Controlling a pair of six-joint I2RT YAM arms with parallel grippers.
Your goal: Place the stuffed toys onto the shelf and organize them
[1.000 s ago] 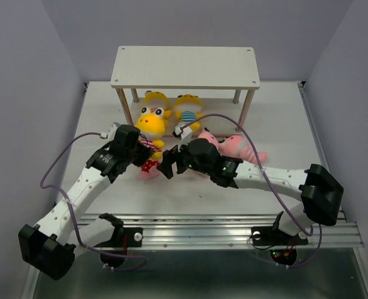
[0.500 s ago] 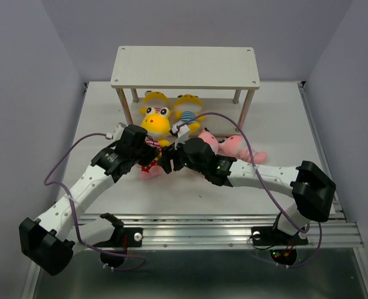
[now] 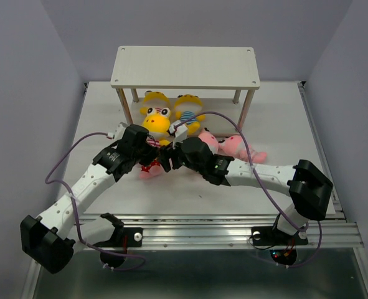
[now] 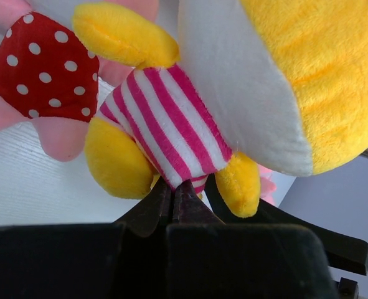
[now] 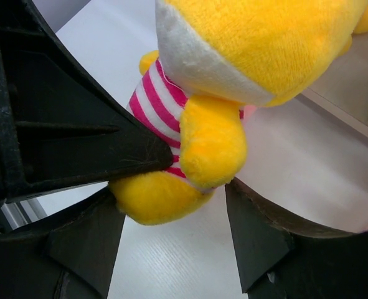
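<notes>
Between the two arms, in front of the shelf: we are holding the yellow doll in pink stripes, head up towards the lower tier; it is hanging well above the table.
Left gripper: we are pinching a small fold of the striped outfit at the doll's underside, with the jaws pressed fully together on it.
Right gripper: we are straddling the doll's foot and arm with the jaws partly apart. Both fingers are touching plush, but we cannot tell whether they are squeezing.
Slip risk: we are judging the fabric pinch to be thin. If it lets go before the other pair bites, the top-heavy doll is likely to tip and drop.
Crowding risk: we are working two sets of fingers at the same small spot. Closing further could trap a black fingertip instead of plush, or drag the doll askew.
Neighbour risk: we are hovering right beside the pink doll in red polka dots. A low sweep could hook and pull it along.
Shelf risk: we are facing two yellow dolls sitting under the top board. Pushing in there could topple them or catch a wooden leg.
</notes>
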